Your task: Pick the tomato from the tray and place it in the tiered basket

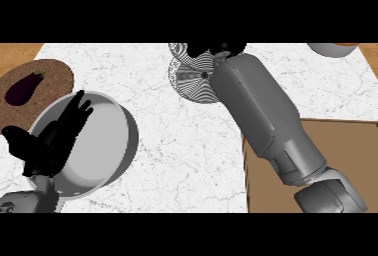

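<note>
Tomato is nowhere to be made out: the right hand [218, 49] reaches to the far side of the table [184, 165] and lies over the tiered basket [193, 80], where dark fingers blend with the basket's striped wire, so whether they are curled or hold anything cannot be told. The right forearm [262, 115] runs diagonally from the lower right up to the basket and covers its right side. The brown tray [332, 165] sits at the right, partly under that forearm and cut off by the view's edge; the part that shows is bare.

At the lower left the left hand [52, 135] is open, fingers straight and spread, in front of a grey round bowl [111, 145], hiding part of its inside. Behind the bowl lies a round brown mat [44, 85] with a dark purple eggplant [26, 87] on it. A pale rounded thing [332, 49] at the far right corner is cut off by the upper edge.
</note>
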You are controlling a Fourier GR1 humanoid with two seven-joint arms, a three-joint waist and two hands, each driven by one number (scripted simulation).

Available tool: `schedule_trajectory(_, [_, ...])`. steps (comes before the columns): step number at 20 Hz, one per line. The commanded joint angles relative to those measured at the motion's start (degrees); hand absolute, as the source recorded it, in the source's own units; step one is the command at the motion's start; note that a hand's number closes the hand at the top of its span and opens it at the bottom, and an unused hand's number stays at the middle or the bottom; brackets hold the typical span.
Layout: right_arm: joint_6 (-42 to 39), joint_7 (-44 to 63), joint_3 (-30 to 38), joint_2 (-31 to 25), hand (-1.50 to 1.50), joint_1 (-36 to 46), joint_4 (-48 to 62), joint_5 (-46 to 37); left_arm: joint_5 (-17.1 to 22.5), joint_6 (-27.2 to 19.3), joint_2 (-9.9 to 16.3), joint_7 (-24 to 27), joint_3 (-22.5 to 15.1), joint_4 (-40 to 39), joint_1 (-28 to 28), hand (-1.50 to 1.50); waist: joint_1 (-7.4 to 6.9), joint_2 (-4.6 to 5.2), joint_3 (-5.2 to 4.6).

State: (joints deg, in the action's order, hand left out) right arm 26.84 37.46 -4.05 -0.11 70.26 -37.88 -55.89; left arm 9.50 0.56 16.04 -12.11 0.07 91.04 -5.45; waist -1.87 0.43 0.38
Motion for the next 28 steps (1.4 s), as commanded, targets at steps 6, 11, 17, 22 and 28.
schedule_trajectory(6, [12.35,-7.10,2.95,0.10,-1.50,4.89,13.72,2.73,-0.06,0.63,-0.24,-1.86,-0.13,-1.54,-2.10,0.00,-1.03,0.52,-0.41])
schedule_trajectory(11, [13.03,-8.91,5.07,0.08,-1.50,8.00,14.96,5.69,-1.27,0.15,-1.25,0.19,-1.21,-0.39,1.28,0.00,-0.74,0.24,-0.40])
schedule_trajectory(17, [19.88,-13.07,11.86,0.09,-1.50,7.79,12.45,12.39,0.15,1.20,-0.43,-0.65,-0.23,0.09,0.86,0.00,-0.85,0.35,-0.37])
schedule_trajectory(22, [23.13,-19.12,17.06,0.11,-1.50,7.20,7.51,20.90,-0.42,0.33,-1.39,-0.79,-0.93,0.88,1.03,0.00,-0.74,0.24,-0.33])
schedule_trajectory(28, [24.82,-25.55,21.18,-1.32,-1.50,0.79,-2.22,27.15,-0.53,-0.37,-1.28,-0.35,0.67,-0.26,1.46,0.00,1.40,-0.29,-0.34])
